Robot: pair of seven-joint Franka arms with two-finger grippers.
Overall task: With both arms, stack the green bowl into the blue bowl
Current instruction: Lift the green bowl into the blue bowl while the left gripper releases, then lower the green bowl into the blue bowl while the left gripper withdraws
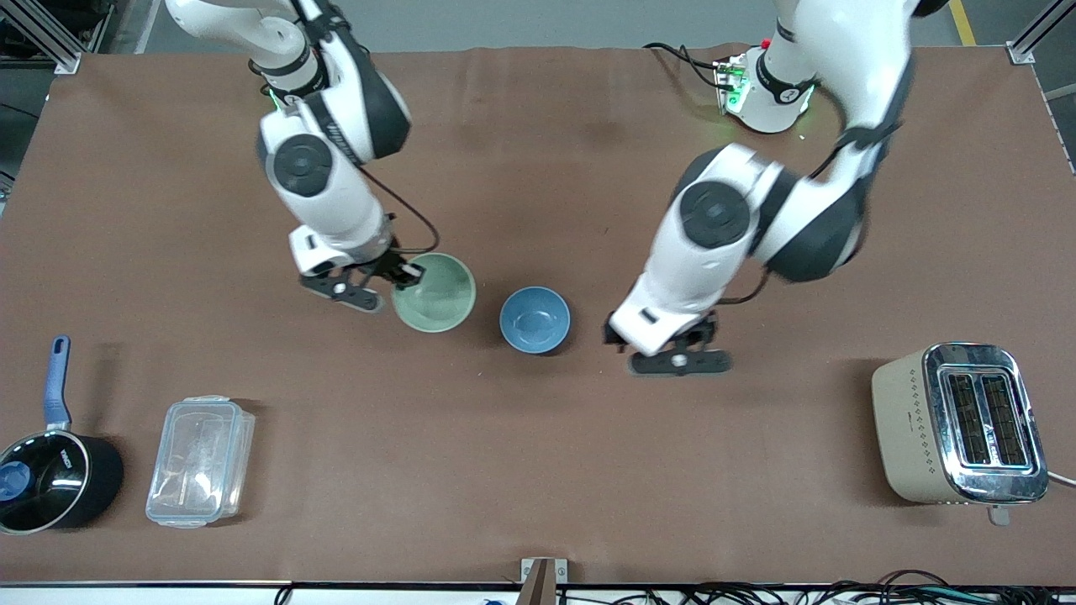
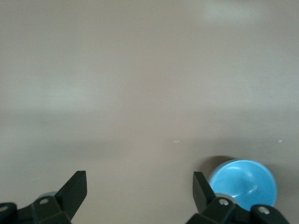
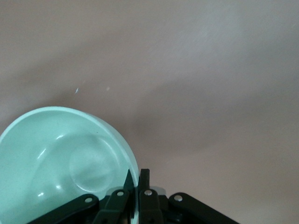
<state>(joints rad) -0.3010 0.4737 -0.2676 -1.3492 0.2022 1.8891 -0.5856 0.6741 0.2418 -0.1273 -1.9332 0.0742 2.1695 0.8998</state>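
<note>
The pale sage-green bowl is near the table's middle, toward the right arm's end. My right gripper is shut on its rim, one finger inside and one outside; in the right wrist view the gripper pinches the bowl's edge. The sky-blue bowl stands upright and empty on the cloth beside the green bowl, toward the left arm's end. My left gripper is open and empty beside the blue bowl; in the left wrist view the gripper shows with the blue bowl next to one finger.
A black saucepan with a blue handle and a clear plastic box lie near the front camera at the right arm's end. A beige toaster stands near the front camera at the left arm's end. A brown cloth covers the table.
</note>
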